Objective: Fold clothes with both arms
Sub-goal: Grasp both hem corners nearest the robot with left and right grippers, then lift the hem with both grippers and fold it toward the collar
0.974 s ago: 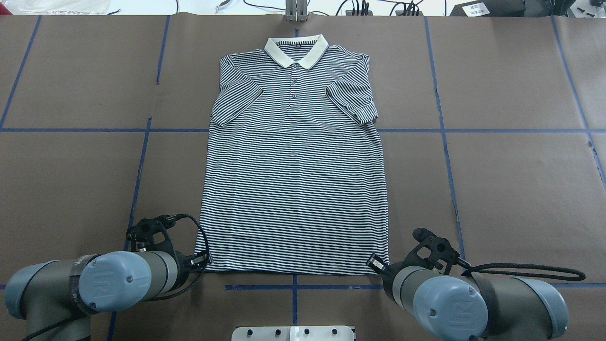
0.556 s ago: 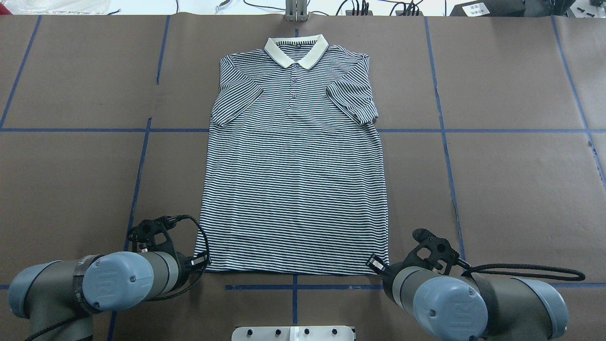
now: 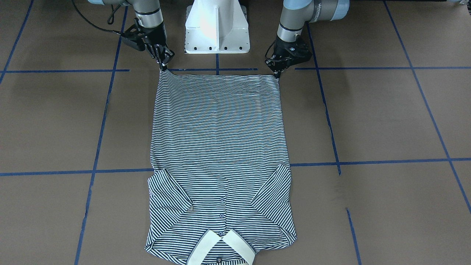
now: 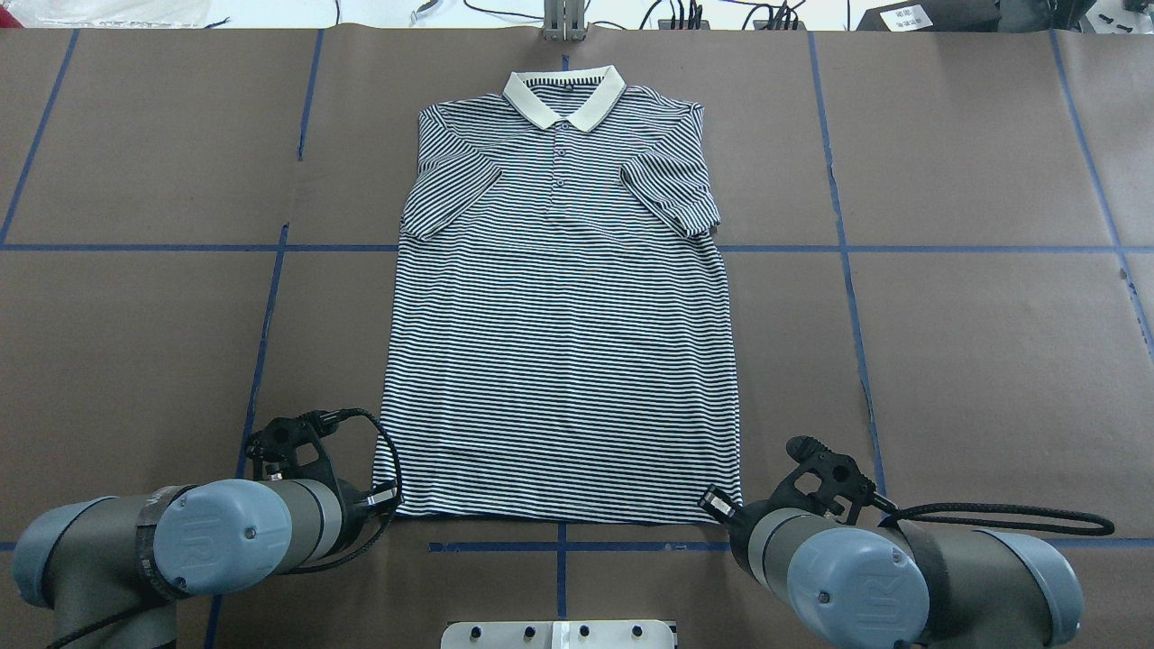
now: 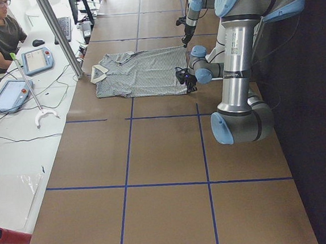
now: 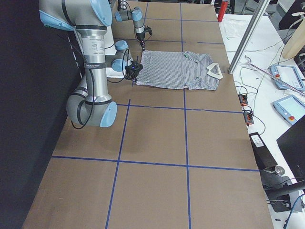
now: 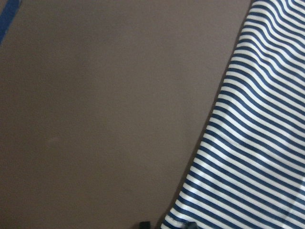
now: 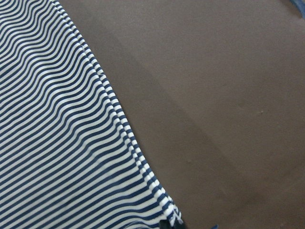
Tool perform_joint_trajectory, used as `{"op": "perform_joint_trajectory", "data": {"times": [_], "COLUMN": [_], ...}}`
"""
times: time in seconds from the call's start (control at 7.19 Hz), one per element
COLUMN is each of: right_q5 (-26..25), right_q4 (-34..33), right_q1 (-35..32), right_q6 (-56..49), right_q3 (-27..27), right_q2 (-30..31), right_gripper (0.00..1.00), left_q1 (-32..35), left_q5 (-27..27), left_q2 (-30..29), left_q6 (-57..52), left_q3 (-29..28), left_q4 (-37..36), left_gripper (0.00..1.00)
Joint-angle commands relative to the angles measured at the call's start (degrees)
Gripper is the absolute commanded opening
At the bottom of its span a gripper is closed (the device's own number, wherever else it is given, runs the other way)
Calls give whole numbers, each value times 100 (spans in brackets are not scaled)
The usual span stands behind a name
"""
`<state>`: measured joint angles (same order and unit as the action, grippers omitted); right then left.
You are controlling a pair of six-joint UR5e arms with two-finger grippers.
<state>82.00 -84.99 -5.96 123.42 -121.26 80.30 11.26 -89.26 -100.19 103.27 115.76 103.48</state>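
polo shirt (image 3: 219,140) flat mid worktop (image 3: 386,117), collar (image 3: 238,246) away from robot. left end effector (image 3: 276,73) & right end effector (image 3: 163,67) ea. clamped on a corner of its near edge; worktop spreads wide past both side edges.

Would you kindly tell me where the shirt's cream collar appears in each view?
Front-facing: collar, bottom centre.
Overhead: collar, top centre.
Exterior left: collar, upper left.
Exterior right: collar, upper right.
Left wrist: not in it.
Right wrist: not in it.
Shared landmark: the white base, across the shirt from the collar.
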Motion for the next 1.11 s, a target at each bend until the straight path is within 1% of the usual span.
{"op": "perform_joint_trajectory", "data": {"times": [0.0,0.14,0.28,0.42,0.56,0.7,0.97], "right_q5": [0,0,-17,-18,-18,-52,-53], "right_q4": [0,-9,0,0,0,0,0], "right_q1": [94,234,540,760,797,754,124], "right_q6": [16,16,16,25,25,16,-36], "right_q3": [-55,-186,-579,-983,-1144,-1232,-1225], "right_q2": [20,107,509,800,881,873,829], "right_gripper": [0,0,0,0,0,0,0], "left_q1": [-1,-9,-70,-358,-430,-475,-327], "left_q5": [22,23,-38,-100,-83,-83,-92], "left_q2": [-18,17,34,35,17,-9,-149], "left_q6": [9,26,87,288,943,975,941], "left_q3": [287,611,875,1121,1237,1386,1554], "left_q4": [-21,-108,-300,-633,-697,-715,-908], "left_gripper": [0,0,0,0,0,0,0]}}
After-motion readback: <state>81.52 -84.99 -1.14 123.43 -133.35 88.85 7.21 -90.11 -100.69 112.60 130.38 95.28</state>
